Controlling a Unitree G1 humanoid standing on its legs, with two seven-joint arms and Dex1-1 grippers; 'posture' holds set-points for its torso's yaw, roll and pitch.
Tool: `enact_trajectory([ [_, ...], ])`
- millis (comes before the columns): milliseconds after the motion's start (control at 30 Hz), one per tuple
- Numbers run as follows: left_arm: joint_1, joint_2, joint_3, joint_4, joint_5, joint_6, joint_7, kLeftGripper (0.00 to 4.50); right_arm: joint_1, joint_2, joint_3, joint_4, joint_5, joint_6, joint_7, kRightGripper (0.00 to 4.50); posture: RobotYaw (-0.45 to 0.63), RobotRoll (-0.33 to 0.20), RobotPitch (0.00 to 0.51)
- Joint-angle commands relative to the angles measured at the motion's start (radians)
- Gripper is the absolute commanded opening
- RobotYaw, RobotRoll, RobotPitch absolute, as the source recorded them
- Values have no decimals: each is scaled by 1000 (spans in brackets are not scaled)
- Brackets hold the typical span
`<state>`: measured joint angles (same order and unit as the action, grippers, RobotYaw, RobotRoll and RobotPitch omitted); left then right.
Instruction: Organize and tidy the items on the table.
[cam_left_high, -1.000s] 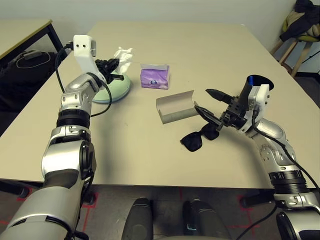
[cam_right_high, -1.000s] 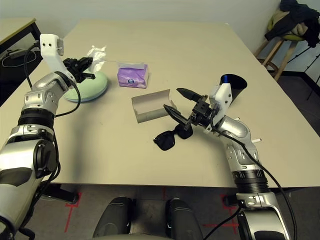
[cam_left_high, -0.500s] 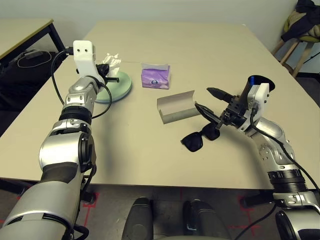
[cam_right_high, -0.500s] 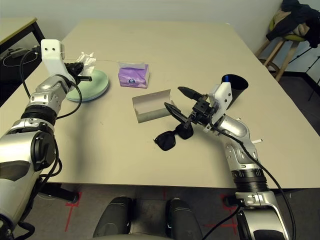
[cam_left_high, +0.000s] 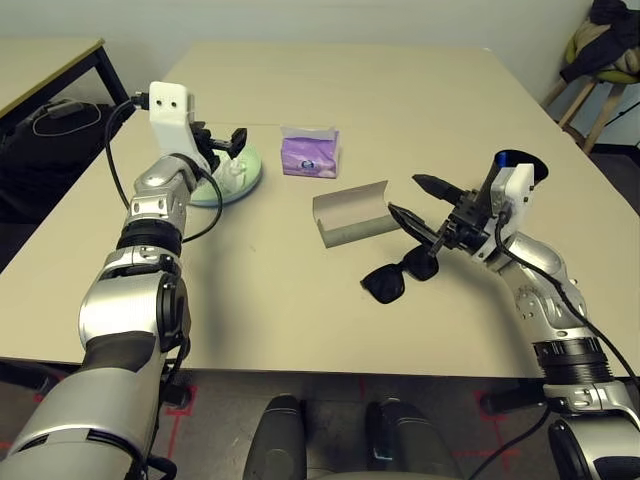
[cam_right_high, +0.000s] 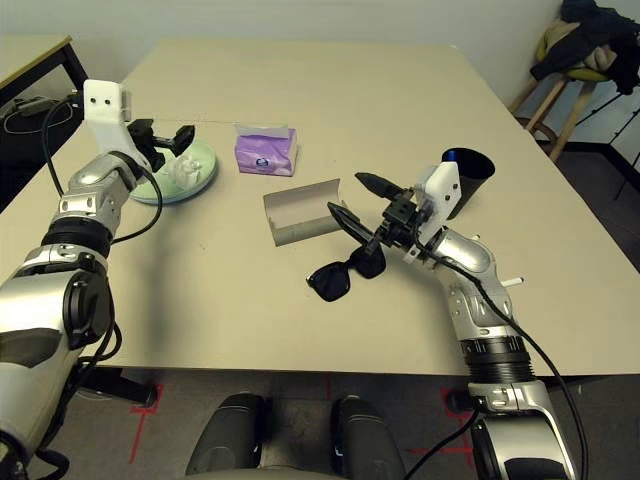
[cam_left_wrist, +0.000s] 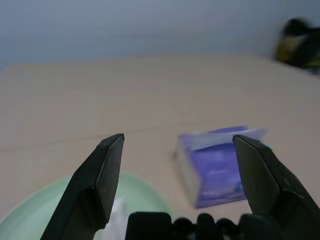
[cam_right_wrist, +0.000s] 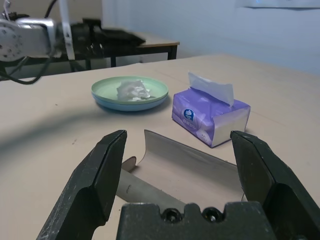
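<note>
My left gripper (cam_left_high: 221, 140) hovers open just above the stacked pale green and blue plates (cam_left_high: 212, 195). The crumpled white tissue (cam_left_high: 232, 172) lies loose on the top plate, under the fingers. A purple tissue pack (cam_left_high: 310, 153) stands right of the plates. The grey-beige glasses case (cam_left_high: 350, 213) lies open mid-table, and the black sunglasses (cam_left_high: 395, 278) lie in front of it. My right gripper (cam_left_high: 405, 196) is open, held above the sunglasses beside the case's right end, holding nothing. A black cup (cam_left_high: 515, 165) stands behind my right wrist. A small white pen (cam_right_high: 511, 283) lies by my right forearm.
A black-legged side desk (cam_left_high: 50, 70) with cables stands past the table's left edge. A stool (cam_left_high: 600, 90) with clothes piled on it stands at the back right. The far half of the table (cam_left_high: 380, 80) is bare.
My left gripper, shut on the tissue a second ago, has opened and the tissue now lies on the plate. The right arm has hardly moved.
</note>
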<state>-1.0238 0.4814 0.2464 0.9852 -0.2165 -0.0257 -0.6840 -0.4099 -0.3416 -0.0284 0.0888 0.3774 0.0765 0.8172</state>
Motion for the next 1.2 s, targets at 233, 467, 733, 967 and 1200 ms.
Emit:
enact_trajectory([
  [233,208,5,-12,-398,-188,248,-271,4479,-51,-31,27,-41,-33,88,-32,4500,222,0,62],
  [467,345,9,-94,-546,-197,239,-427,4479,-66,-68,46,-86,-54,199,-54,4500,226,0,80],
  [733,400,32,-206,-500,-120,96,-583,4479,-103,-116,59,-126,-52,282,-40,4500,220,0,107],
  [967,428,65,-269,-510,-121,33,-757,4479,-149,-258,143,-158,-100,377,70,4500,200,0,134],
  [1200,474,54,-309,-552,-121,1,-828,4479,-227,-372,247,-193,-169,448,183,4500,188,0,152],
])
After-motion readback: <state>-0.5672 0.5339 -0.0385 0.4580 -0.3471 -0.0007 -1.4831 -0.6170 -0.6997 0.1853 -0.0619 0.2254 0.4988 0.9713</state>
